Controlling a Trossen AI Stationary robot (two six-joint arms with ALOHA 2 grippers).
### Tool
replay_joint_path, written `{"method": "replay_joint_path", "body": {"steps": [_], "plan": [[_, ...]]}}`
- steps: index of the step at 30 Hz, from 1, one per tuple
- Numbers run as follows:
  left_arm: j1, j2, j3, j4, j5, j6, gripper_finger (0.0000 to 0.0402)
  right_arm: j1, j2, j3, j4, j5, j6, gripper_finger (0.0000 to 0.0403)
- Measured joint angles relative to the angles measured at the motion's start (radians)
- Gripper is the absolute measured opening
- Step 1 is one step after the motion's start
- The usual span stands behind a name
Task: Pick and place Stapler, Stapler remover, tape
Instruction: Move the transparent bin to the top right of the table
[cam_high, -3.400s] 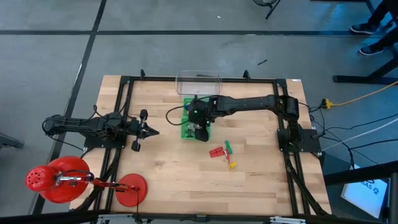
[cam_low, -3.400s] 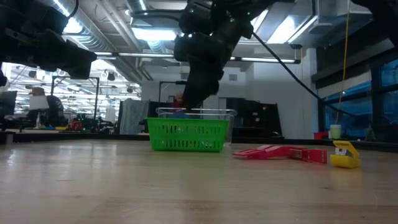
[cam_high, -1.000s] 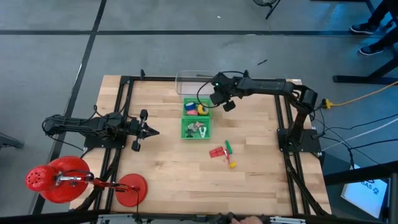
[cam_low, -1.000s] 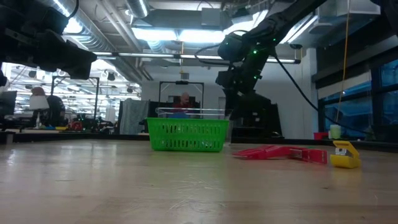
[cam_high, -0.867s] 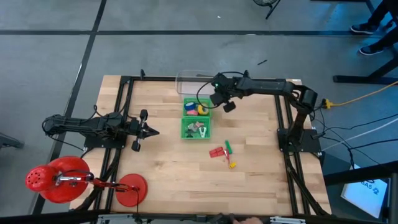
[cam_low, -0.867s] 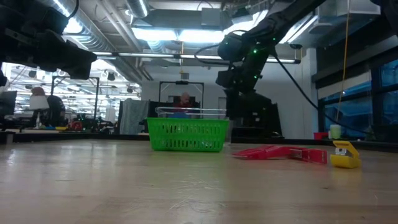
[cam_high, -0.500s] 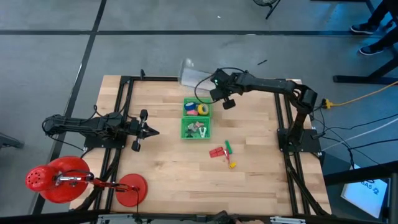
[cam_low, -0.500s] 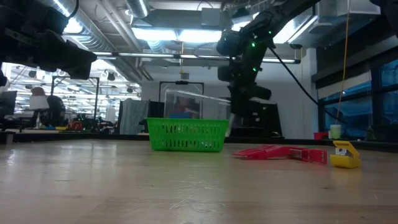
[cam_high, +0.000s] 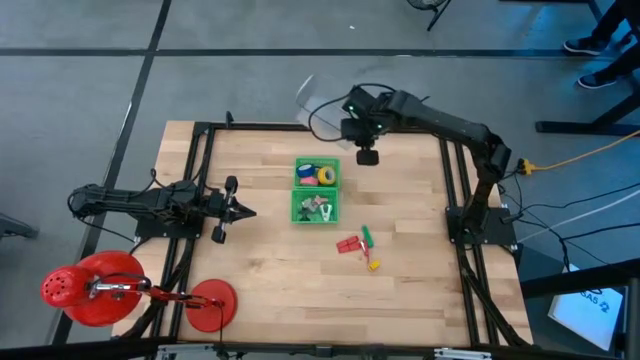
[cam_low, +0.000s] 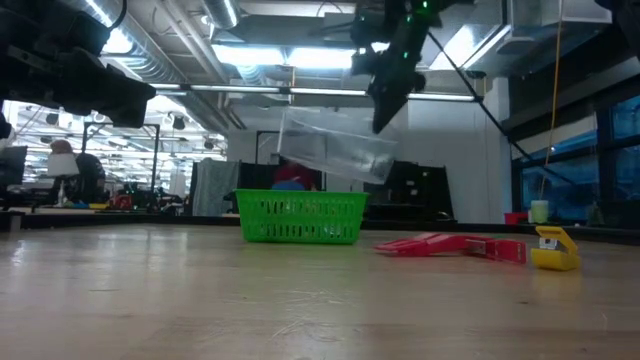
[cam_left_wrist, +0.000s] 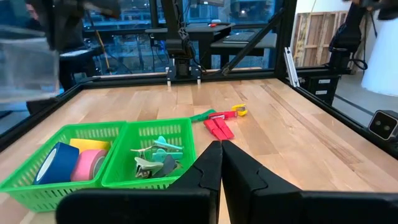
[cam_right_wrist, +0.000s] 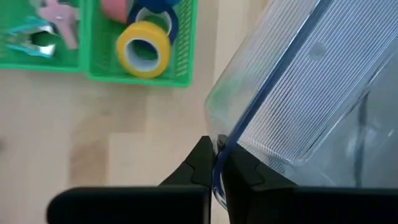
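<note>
Right end effector pinching clear bin rim, seemingly airborne.

A clear plastic bin hangs tilted from a dark arm above the green basket.

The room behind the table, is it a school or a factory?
Probably neither: it looks like a robot lab or workshop. Bare ceiling pipes and strip lights hang overhead, more benches and gear fill the background, and a metal frame with two robot arms rings the wooden table.
</note>
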Motion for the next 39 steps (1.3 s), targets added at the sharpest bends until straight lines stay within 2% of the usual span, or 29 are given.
{"method": "replay_joint_path", "body": {"steps": [3,7,12,17,22,29,35,39], "plan": [[0.000,0.000,0.000,0.000,0.000,0.000,0.0008,0.001,-0.001,0.057,-0.128,-0.013,0.084,0.0013],[0.000,0.000,0.000,0.000,0.000,0.000,0.0006,0.012,-0.052,0.055,-0.223,-0.016,0.222,0.0013],[0.000,0.000,0.000,0.000,0.000,0.000,0.0004,0.058,-0.183,-0.030,-0.263,0.010,0.478,0.0013],[0.000,0.000,0.000,0.000,0.000,0.000,0.0008,0.165,-0.300,-0.128,-0.313,0.061,0.763,0.0013],[0.000,0.000,0.000,0.000,0.000,0.000,0.0006,0.309,-0.359,-0.226,-0.308,0.096,0.966,0.0013],[0.000,0.000,0.000,0.000,0.000,0.000,0.0006,0.496,-0.362,-0.373,-0.263,0.099,1.172,0.0013],[0.000,0.000,0.000,-0.001,0.000,0.000,0.0008,0.609,-0.362,-0.472,-0.160,0.090,1.282,0.0013],[0.000,0.000,0.000,0.000,0.000,0.000,0.0005,0.644,-0.362,-0.530,-0.114,0.081,1.299,0.0013]]}}
